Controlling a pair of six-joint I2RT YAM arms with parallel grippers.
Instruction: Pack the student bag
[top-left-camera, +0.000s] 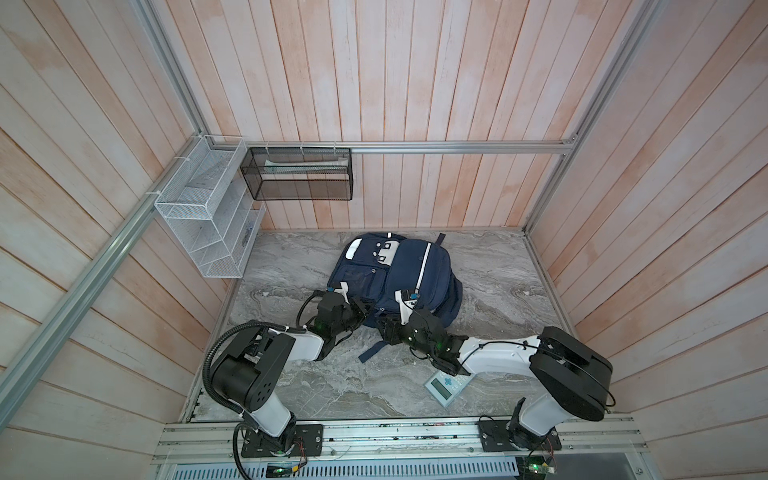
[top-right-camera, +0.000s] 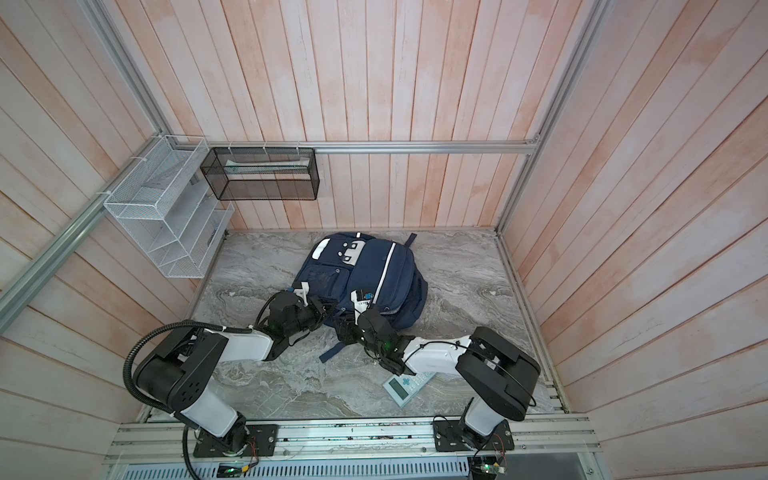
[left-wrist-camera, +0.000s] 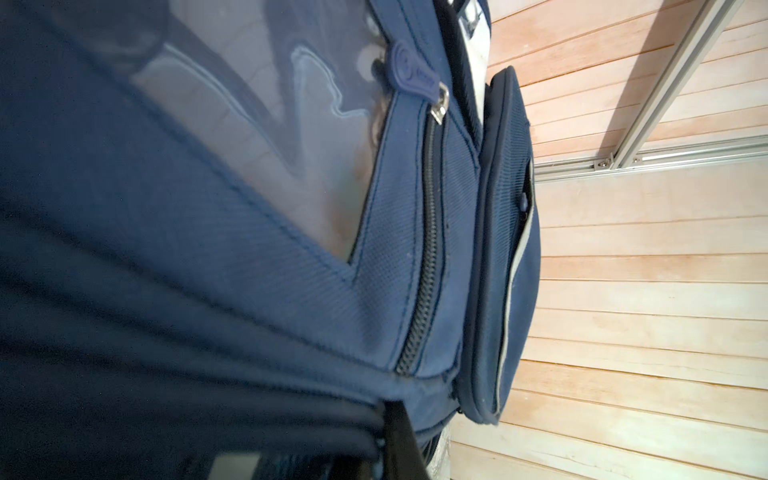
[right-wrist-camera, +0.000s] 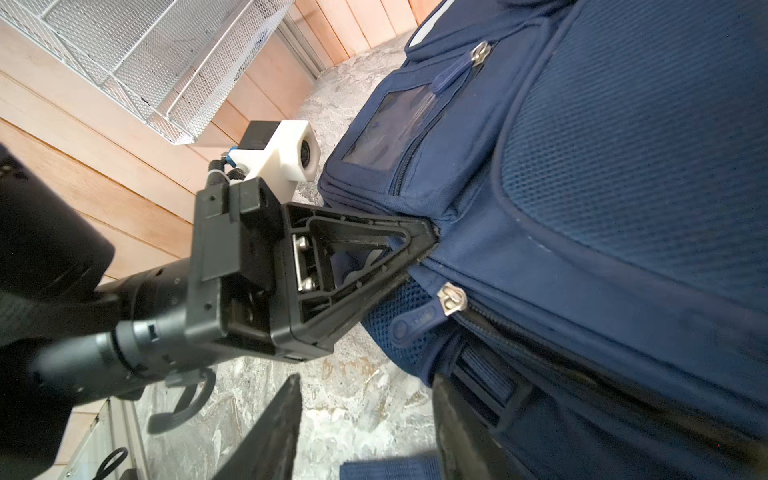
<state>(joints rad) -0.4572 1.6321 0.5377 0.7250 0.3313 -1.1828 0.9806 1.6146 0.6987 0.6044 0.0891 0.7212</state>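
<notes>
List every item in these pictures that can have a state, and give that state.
student bag, lying on the table, front pocket zip shut.
left tool, shut on a seam of the student bag.
right tool, open, beside the student bag.
calculator, face up on the table.
</notes>
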